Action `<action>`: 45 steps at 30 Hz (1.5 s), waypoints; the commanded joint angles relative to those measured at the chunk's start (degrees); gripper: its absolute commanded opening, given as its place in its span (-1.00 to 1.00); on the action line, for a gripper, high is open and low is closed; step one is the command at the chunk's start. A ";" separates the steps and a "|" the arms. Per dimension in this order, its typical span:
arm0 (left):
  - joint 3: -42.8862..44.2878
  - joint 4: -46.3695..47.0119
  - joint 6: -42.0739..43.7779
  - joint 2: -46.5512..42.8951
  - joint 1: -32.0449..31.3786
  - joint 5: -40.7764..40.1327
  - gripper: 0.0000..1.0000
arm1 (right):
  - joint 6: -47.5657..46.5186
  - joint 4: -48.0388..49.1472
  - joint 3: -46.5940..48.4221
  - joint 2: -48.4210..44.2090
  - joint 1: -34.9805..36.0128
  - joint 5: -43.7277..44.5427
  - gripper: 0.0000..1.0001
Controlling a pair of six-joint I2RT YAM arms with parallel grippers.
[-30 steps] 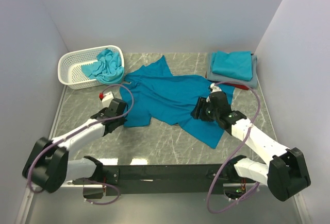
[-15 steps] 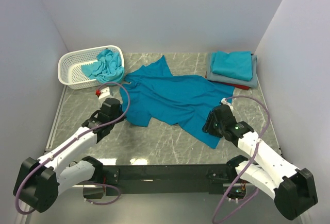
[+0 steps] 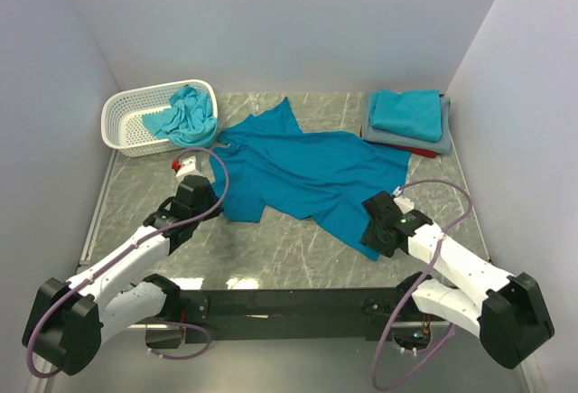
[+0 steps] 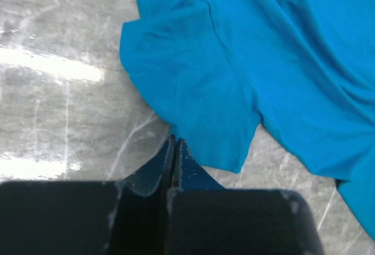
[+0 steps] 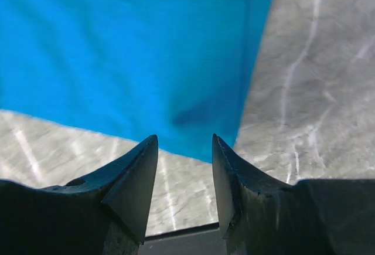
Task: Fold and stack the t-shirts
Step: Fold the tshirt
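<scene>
A teal-blue t-shirt (image 3: pixel 307 172) lies spread and rumpled across the middle of the table. My left gripper (image 3: pixel 209 201) is shut on the edge of the shirt's sleeve (image 4: pixel 193 102). My right gripper (image 3: pixel 373 233) is open just short of the shirt's near right corner (image 5: pixel 199 114), nothing between its fingers (image 5: pixel 135 167). A turquoise t-shirt (image 3: pixel 187 113) is bunched in the basket. At the back right sits a folded stack (image 3: pixel 408 115): turquoise on top, grey under it, a red edge (image 3: pixel 417 150) at the bottom.
The white lattice basket (image 3: pixel 135 117) stands at the back left. Pale walls close in the left, back and right sides. A black rail (image 3: pixel 289 303) with both arm bases runs along the near edge. Bare marble (image 3: pixel 289 244) shows in front of the shirt.
My right arm has pulled back off the shirt toward the near right, to its lower corner, and its jaws have narrowed a little. My left arm has barely shifted and stays shut.
</scene>
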 commanded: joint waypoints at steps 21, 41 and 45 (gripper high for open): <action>-1.44 4.13 0.93 -2.88 -0.17 5.40 -0.99 | 8.14 -1.97 -5.63 -3.78 0.85 0.32 -0.09; 0.58 -2.90 -3.02 -11.73 -1.49 1.45 -0.99 | 12.79 -9.80 -0.80 -6.94 12.88 3.04 -1.00; 0.06 -6.50 -6.44 -16.31 -3.42 0.83 -0.99 | 13.32 -11.02 0.34 -5.02 15.95 3.39 -1.00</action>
